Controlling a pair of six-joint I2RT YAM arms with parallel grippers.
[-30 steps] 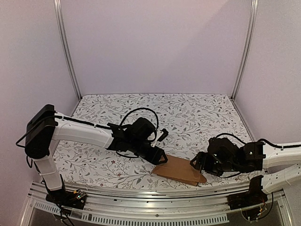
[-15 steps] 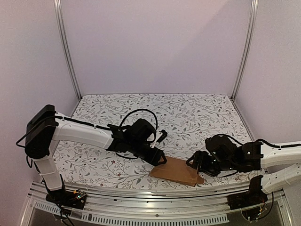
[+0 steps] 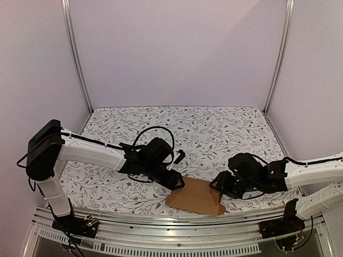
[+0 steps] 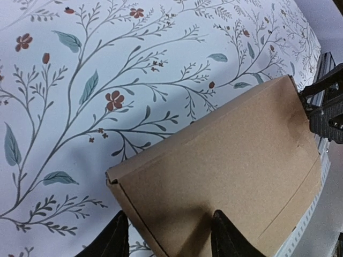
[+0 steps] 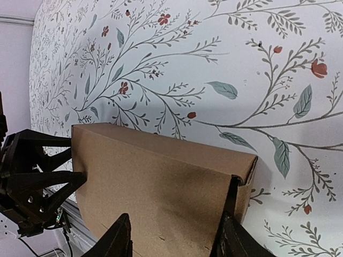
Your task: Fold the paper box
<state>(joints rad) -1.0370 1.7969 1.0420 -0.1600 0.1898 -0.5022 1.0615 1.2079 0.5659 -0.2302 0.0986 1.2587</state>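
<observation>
The left fingers (image 4: 119, 238) grasp one end of the paper box (image 3: 194, 196) — likely bracing it — while the right fingers (image 5: 120, 238) straddle the opposite end; clenched or not, I cannot tell.

— What colour is the paper box (image 3: 194, 196)?
— Plain brown, no print.
— And under it?
— The tablecloth (image 3: 214, 128): white, with grey-green leafy sprigs and small red flowers.
— Either side of it?
— Left gripper (image 3: 180, 184) and right gripper (image 3: 219, 189), both black.
</observation>
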